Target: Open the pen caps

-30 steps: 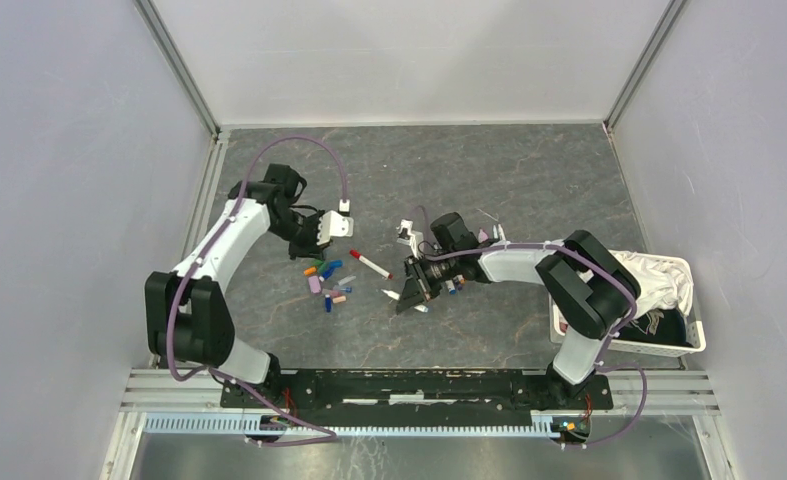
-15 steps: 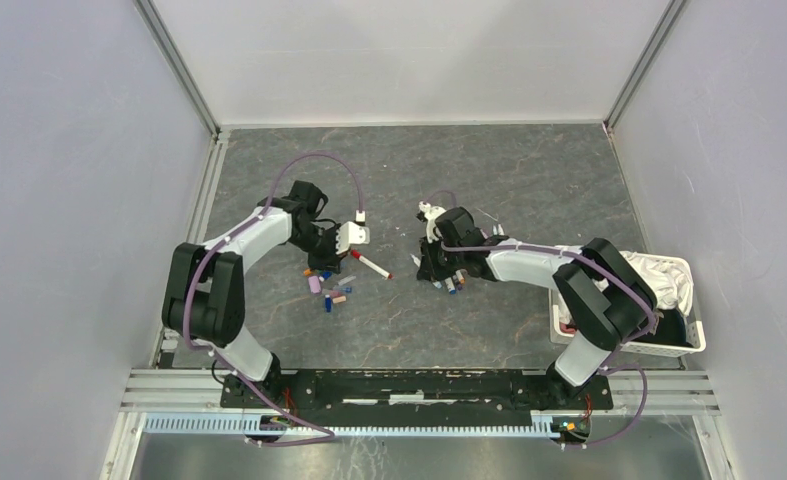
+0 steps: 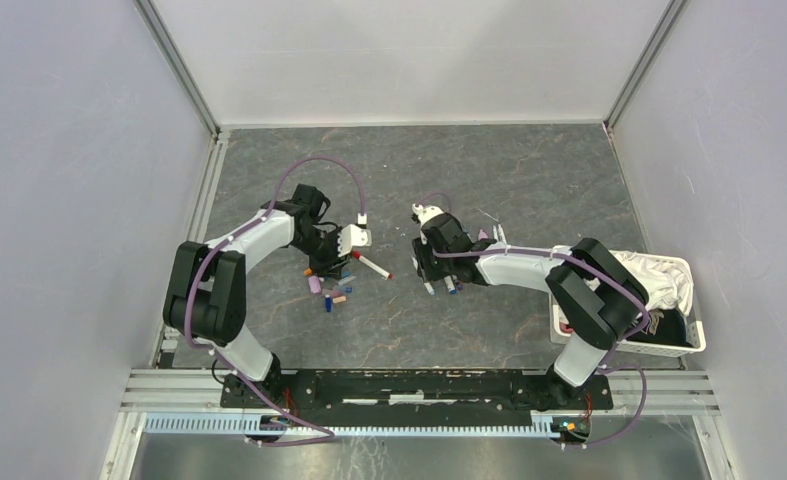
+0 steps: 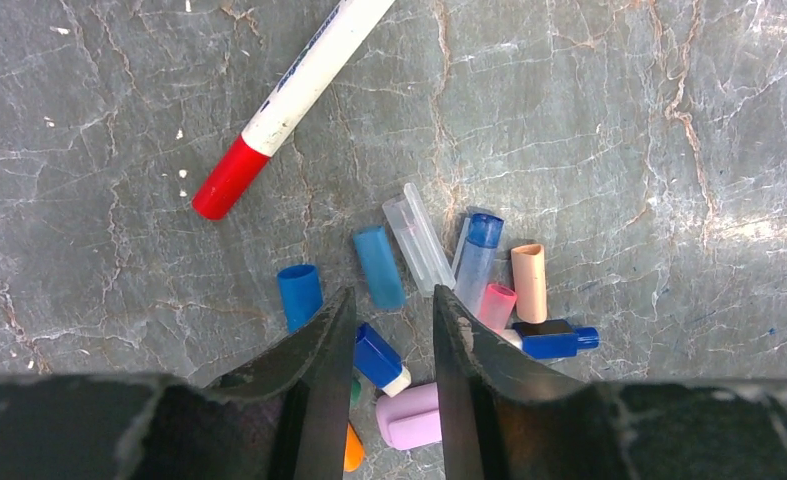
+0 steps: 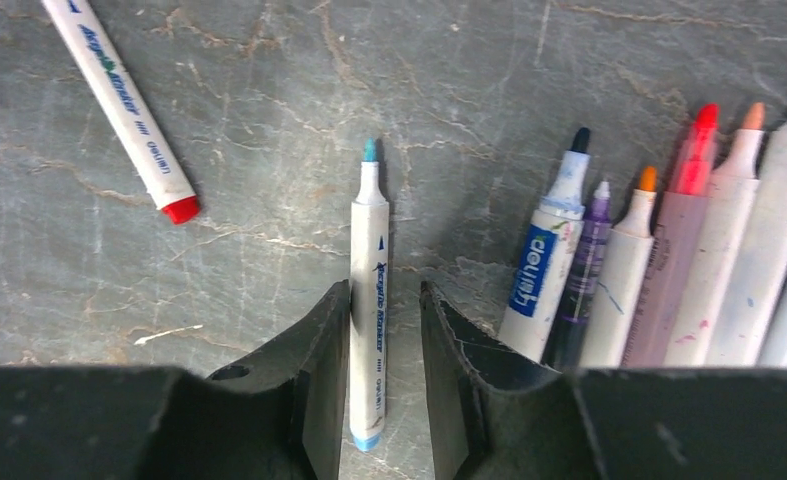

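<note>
– Left claw (image 4: 392, 300): fingers apart now, nearly shut a second back. Nothing gripped. A blue cap (image 4: 381, 362) lies loose on the table (image 4: 619, 120) under the gap, at the edge of the cap pile (image 4: 469, 270). Can't tell if that's the one it just dropped.

– And the right?

– Right claw (image 5: 384, 292) has parted just now too. A teal-tip pen (image 5: 369, 300) lies flat between its fingers, tip bare. One finger sits close against the barrel, with a gap on the other side. Let go, I'd say.

– So what moved?

– Left arm has come in over the caps. Right arm has shifted up beside the row of bare pens (image 5: 659, 270). Reads as one more pen opened, both halves put down.

– Anything left?

– Red pen (image 4: 289, 100) lies alone between the two heaps. Its red end looks like a cap that's on. Likely next.
</note>
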